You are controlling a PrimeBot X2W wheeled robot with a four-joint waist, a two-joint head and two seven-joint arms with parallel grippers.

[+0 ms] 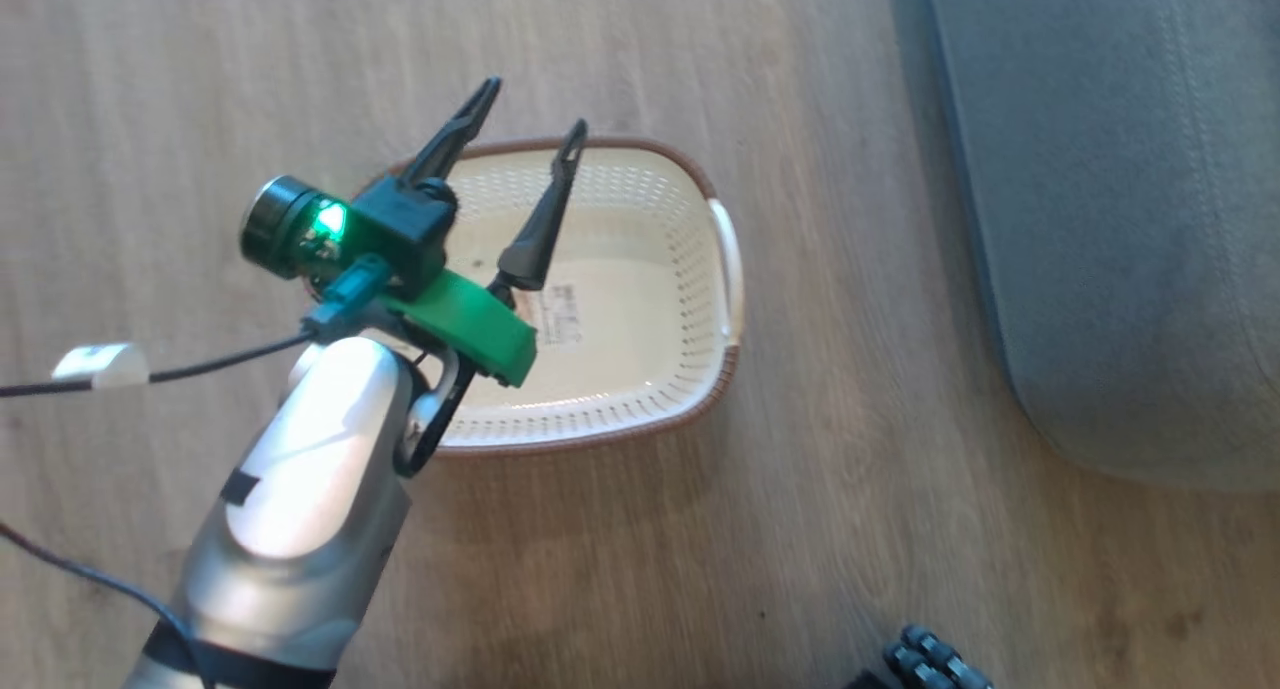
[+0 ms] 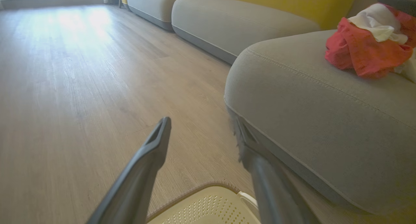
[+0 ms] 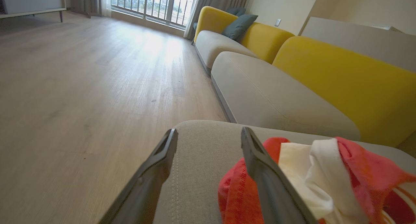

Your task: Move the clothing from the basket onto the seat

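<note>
The cream basket (image 1: 690, 219) with its brown rim stands on the wooden floor, and inside it I see only a sticker (image 1: 562, 314). My left gripper (image 1: 534, 109) hovers over the basket's left part, open and empty. In the left wrist view it (image 2: 200, 123) points over a basket corner (image 2: 201, 207) towards the grey seat (image 2: 308, 103). The clothing (image 2: 367, 45), a red and white heap, lies on that seat. My right gripper (image 3: 208, 133) is open just above the seat (image 3: 201, 172). Its right finger stands in front of the clothing (image 3: 325, 178), with nothing between the fingers.
The seat (image 1: 1130, 219) lies to the right of the basket, across a strip of floor. Further grey cushions (image 3: 269, 97) with yellow backrests (image 3: 344, 77) run on behind it. A black cable with a white tag (image 1: 100, 364) hangs at my left arm. A dark ribbed part (image 1: 930, 659) shows at the bottom edge.
</note>
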